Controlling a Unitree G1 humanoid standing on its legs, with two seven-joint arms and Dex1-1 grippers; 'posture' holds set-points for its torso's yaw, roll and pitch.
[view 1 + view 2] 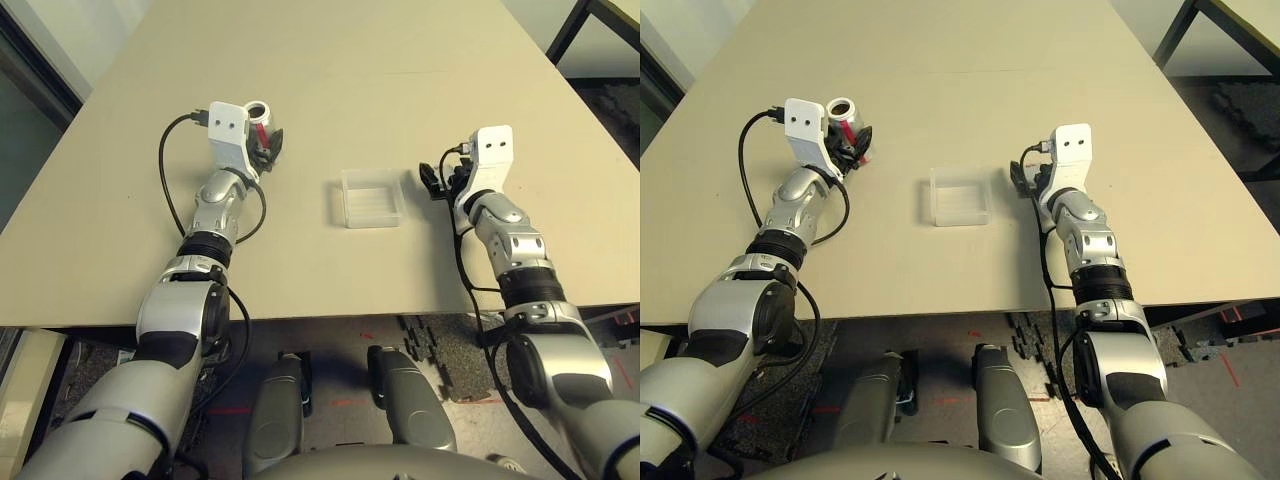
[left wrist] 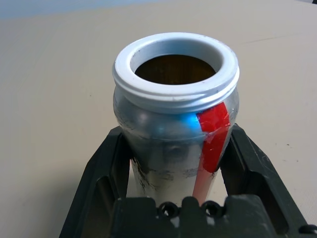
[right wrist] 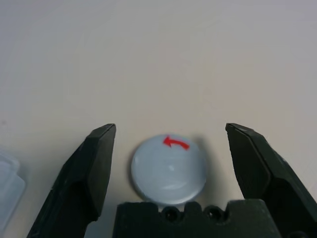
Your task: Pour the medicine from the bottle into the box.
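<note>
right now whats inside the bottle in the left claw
The bottle is uncapped, and its open mouth shows a dark brown interior. No separate pill can be made out, and the bottom is hidden by the wall. The left claw is shut on it.

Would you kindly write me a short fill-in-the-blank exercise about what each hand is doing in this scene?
1. The left hand is shut on the ____, whose mouth has no cap on it.
2. The marking down the bottle's side is ____ in colour.
3. The right hand stands open, and the round grey cap lies on the ____ between its fingers.
4. The clear box lies on the table ____ the two hands.

Missing words: bottle; red; table; between
</note>
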